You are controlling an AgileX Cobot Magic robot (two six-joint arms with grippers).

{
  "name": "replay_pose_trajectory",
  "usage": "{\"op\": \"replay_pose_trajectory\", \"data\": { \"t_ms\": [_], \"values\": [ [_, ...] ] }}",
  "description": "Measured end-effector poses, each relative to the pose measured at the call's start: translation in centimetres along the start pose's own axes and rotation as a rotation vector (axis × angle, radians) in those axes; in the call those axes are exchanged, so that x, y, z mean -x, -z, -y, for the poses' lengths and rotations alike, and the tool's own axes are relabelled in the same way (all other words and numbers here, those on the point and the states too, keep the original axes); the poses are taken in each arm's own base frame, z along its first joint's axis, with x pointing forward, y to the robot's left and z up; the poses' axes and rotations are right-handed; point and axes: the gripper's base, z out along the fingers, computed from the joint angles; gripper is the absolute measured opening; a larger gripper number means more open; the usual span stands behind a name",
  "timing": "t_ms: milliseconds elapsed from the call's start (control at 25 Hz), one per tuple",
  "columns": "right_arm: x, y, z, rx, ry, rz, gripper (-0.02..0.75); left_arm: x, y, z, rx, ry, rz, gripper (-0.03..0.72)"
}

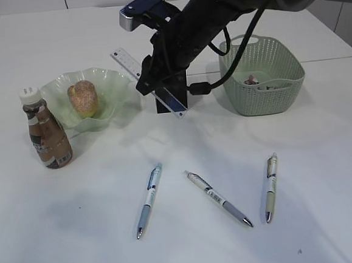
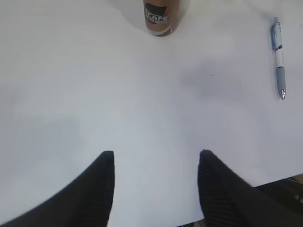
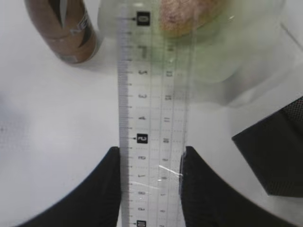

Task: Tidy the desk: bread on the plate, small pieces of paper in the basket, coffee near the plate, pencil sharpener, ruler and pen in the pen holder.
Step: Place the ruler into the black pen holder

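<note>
While bread sits on plate, ruler is gripped by right claw near pen holder; left claw held wide, empty; three pens left on bench.

bread on plate, coffee left of plate

Right hand clamped, left hand open

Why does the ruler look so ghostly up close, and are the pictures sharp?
Right wrist view: the clear ruler lets the bread and plate show through, slightly blurred. Exterior view: sharp, soft shadows on the desk. Left wrist view: the coffee is cropped.
</note>
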Motion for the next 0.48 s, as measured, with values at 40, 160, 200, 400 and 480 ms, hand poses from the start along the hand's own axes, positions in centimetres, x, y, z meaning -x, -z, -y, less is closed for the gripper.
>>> {"op": "replay_pose_trajectory", "data": {
  "t_ms": [40, 160, 200, 400, 480],
  "values": [
    [0.1, 0.0, 0.1, -0.016, -0.002, 0.016, 0.293, 0.0, 0.0, 0.1, -0.006, 0.002, 0.002, 0.394],
    [0.5, 0.0, 0.5, -0.057, -0.003, 0.051, 0.293, 0.0, 0.0, 0.1, -0.01, 0.004, 0.004, 0.393],
    [0.5, 0.0, 0.5, -0.057, -0.003, 0.051, 0.293, 0.0, 0.0, 0.1, -0.01, 0.004, 0.004, 0.393],
    [1.6, 0.2, 1.5, -0.158, -0.038, 0.175, 0.293, 0.1, 0.0, 0.1, -0.01, 0.004, 0.006, 0.393],
    [1.8, 0.3, 1.7, -0.18, -0.046, 0.202, 0.293, 0.1, 0.0, 0.1, -0.01, 0.004, 0.006, 0.388]
  ]
}}
